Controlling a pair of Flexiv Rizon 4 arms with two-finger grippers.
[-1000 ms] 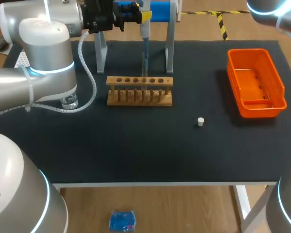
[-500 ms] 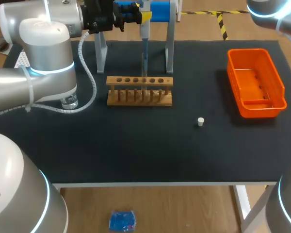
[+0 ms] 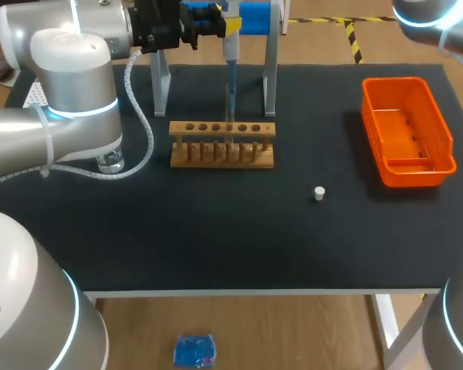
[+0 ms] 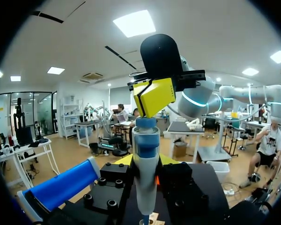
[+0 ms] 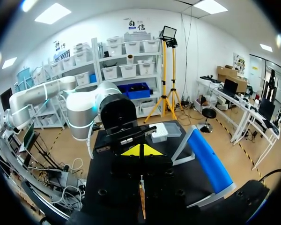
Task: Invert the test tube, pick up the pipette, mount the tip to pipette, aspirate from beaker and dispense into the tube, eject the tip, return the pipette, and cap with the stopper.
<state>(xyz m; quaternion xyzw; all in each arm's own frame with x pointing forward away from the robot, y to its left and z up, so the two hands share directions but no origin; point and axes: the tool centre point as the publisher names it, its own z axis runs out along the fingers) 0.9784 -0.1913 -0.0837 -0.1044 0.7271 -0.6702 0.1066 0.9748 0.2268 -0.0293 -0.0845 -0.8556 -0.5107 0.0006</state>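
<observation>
The left pincer (image 4: pixel 145 160) is pinching the pipette (image 4: pixel 145 136) by its body, holding it upright at the top middle of the head view. The right pincer (image 4: pixel 154 96), tips pressed together, is sitting right at the pipette's top end. The pipette's long axis is running straight down, its tip pointing into a middle hole of the wooden rack (image 3: pixel 222 154). The test tube there is clear but visible. The stand's posts (image 3: pixel 271 69) are flanking the pipette, so I judge only vertical travel is free. The stopper (image 3: pixel 319 193) is lying lower right, well apart.
</observation>
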